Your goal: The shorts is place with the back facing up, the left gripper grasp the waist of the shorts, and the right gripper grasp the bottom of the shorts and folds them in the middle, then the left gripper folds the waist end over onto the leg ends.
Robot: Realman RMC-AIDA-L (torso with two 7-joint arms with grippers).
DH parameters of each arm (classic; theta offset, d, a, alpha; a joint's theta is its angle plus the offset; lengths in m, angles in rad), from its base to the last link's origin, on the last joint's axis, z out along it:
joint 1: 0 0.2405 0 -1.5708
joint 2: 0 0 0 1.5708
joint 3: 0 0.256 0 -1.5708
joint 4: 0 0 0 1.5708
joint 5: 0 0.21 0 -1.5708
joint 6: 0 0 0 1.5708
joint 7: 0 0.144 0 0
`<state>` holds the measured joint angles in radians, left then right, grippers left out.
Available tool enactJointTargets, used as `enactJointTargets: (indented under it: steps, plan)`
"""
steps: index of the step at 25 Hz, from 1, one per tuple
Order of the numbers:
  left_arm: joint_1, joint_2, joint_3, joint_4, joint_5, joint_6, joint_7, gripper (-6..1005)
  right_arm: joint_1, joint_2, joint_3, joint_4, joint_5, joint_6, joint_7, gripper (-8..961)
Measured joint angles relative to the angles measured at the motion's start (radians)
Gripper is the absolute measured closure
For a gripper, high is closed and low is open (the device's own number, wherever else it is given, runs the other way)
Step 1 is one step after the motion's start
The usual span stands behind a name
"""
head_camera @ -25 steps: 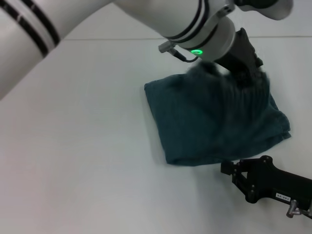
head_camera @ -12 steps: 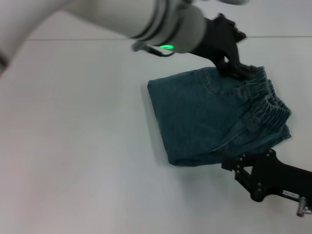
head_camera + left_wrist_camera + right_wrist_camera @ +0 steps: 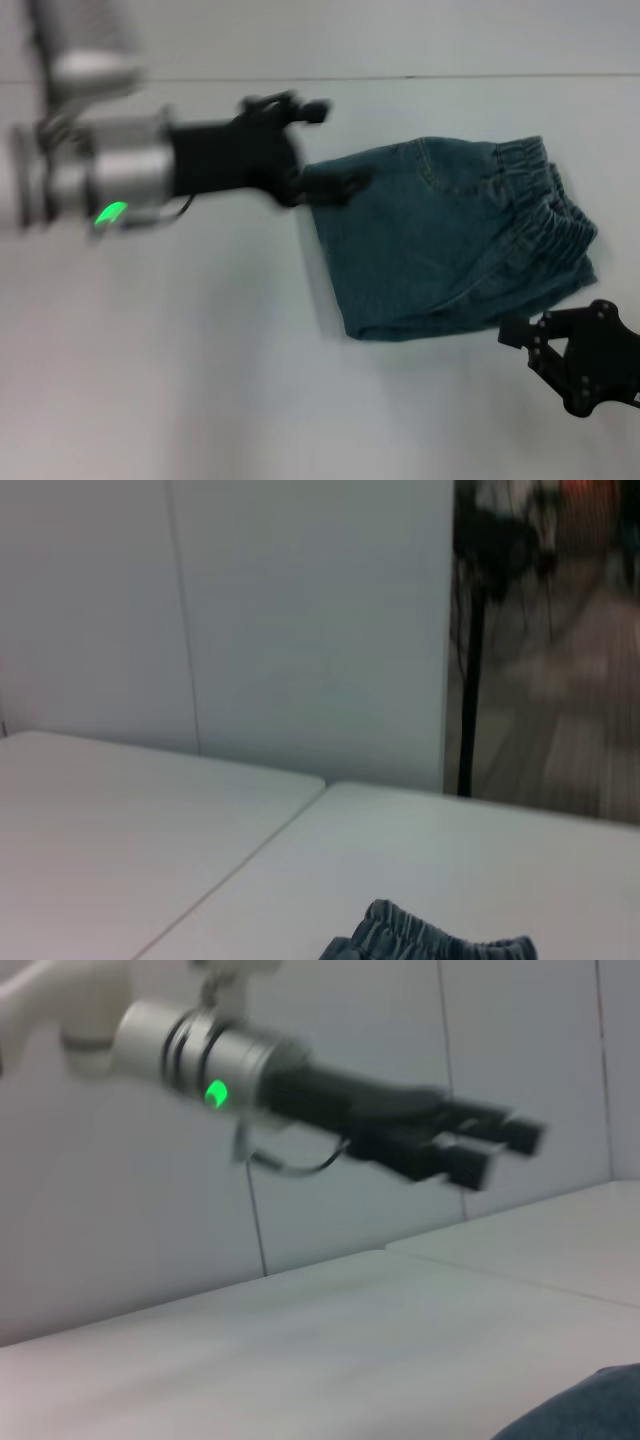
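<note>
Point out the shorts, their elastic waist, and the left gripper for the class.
shorts (image 3: 420, 250): head view, flat middle of the folded denim.
waist (image 3: 545, 195): head view, on the ruffled band.
left gripper (image 3: 318, 150): head view, between its fingertips.

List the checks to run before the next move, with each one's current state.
1. Shorts folded, flat on the table: ok.
2. Waist on top at the right end: ok.
3. Leg ends lined up under it: cannot tell, hidden.
4. Left gripper empty, jaws apart: ok.
5. Left gripper clear of the folded edge: cannot tell, they overlap in the head view.
6. Right gripper off the fabric, beside the near right corner: ok.
</note>
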<state>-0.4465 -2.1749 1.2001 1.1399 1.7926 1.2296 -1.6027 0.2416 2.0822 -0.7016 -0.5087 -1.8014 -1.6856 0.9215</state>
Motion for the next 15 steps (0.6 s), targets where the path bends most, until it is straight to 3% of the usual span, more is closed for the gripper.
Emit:
enactJointTargets:
  steps: [4,9,11,14,15]
  plan:
    - [0.075,0.007,-0.181,-0.231,-0.132,0.157,0.266,61,0.002,0.002,0.004,0.004,-0.001,0.006,-0.001,910]
    - [0.142,0.015,-0.408,-0.508,-0.136,0.268,0.54,62,0.012,0.008,0.01,0.053,0.003,0.038,-0.022,904]
    - [0.152,0.018,-0.437,-0.546,-0.134,0.276,0.574,62,0.018,0.009,0.016,0.083,0.005,0.065,-0.036,901]
    - [0.212,0.021,-0.524,-0.622,-0.1,0.296,0.671,63,0.024,0.009,0.019,0.116,0.007,0.09,-0.083,680]
    - [0.224,0.02,-0.541,-0.627,-0.088,0.297,0.681,63,0.025,0.009,0.02,0.132,0.007,0.094,-0.121,657]
